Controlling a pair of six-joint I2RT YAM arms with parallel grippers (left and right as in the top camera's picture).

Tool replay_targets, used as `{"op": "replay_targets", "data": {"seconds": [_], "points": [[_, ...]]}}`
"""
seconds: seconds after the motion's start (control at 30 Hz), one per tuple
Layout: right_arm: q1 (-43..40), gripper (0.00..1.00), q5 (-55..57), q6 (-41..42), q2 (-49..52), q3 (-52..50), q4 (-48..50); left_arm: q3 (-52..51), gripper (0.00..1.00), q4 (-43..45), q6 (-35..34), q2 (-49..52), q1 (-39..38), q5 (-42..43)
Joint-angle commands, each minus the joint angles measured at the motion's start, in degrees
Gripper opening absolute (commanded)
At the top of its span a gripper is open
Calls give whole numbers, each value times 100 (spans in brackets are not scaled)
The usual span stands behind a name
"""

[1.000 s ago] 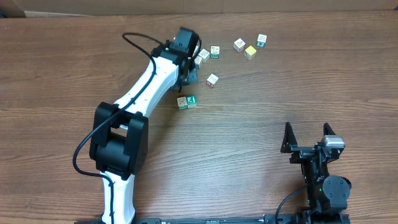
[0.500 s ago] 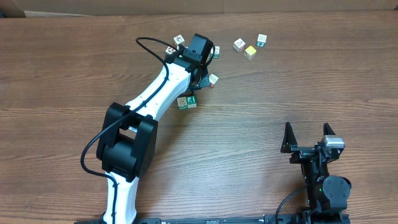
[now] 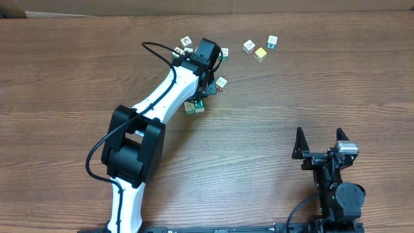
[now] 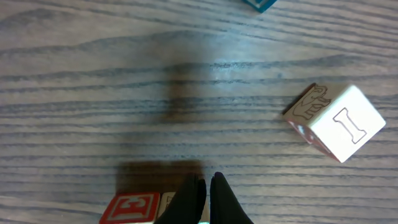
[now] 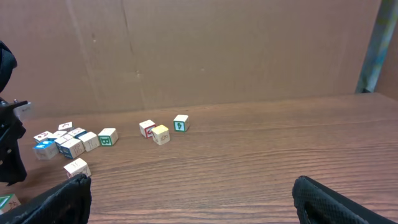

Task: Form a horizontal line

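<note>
Two fingers of the left gripper [image 4: 206,186] are pinched flat together, nothing between them, tips pointing down at the table [image 3: 77,77]. Right at those tips lies the horizontal line [image 3: 192,107]. Overhead only two cubes of it show, a pale one and a green one touching side by side, the green end tucked under the gripper. Whether more cubes of it lie under the arm, cannot tell. In the left wrist view a red-marked cube [image 4: 132,209] of the row sits just left of the fingertips, with a pale face touching it. A sliver of teal shows right beneath the tips. Contact between tips and row: cannot tell, too close to the frame edge.

Near the gripper but clear of it, to its right overhead, a white cube with a letter I [image 4: 339,124] sits alone, turned at an angle to the row. Farther out past the gripper, toward the far edge, a loose clump of cubes [image 5: 65,144] is partly covered by the left arm [image 3: 162,97]; three of them poke out on the arm's left. Well away from the gripper, up and to the right overhead, three more cubes sit close together, the yellow-faced cube [image 3: 260,54] lowest of them. Farthest from the left gripper, at the near edge, the right gripper [image 3: 320,146] stands with jaws spread wide, empty, touching no cube.
</note>
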Motion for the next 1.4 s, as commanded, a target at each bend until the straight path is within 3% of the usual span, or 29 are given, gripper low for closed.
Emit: {"op": "replay_targets", "data": {"seconds": [0.0, 0.07, 0.17, 0.27, 0.4, 0.43, 0.5, 0.53, 0.8, 1.37], "points": [[28, 100, -24, -24, -57, -61, 9, -101, 4, -2, -116, 127, 11, 24], [28, 100, -24, -24, -57, -61, 9, -96, 7, 74, -92, 125, 11, 24], [28, 100, -24, -24, -57, -61, 9, 31, 20, 101, 9, 122, 74, 42], [28, 100, -24, -24, -57, -61, 9, 350, 44, -35, 109, 103, 184, 118], [28, 100, -24, -24, -57, -61, 9, 822, 62, -483, 315, 101, 286, 339], [28, 100, -24, -24, -57, -61, 9, 890, 69, -636, 315, 101, 291, 348], [28, 100, -24, -24, -57, -61, 9, 916, 93, -901, 313, 101, 291, 345], [28, 100, -24, -24, -57, -61, 9, 914, 97, -1025, 313, 103, 289, 348], [28, 100, -24, -24, -57, -61, 9, 658, 100, -1478, 313, 111, 111, 341], [136, 100, -22, -24, -57, -61, 9, -68, 98, -898, 136, 114, 7, 146]]}}
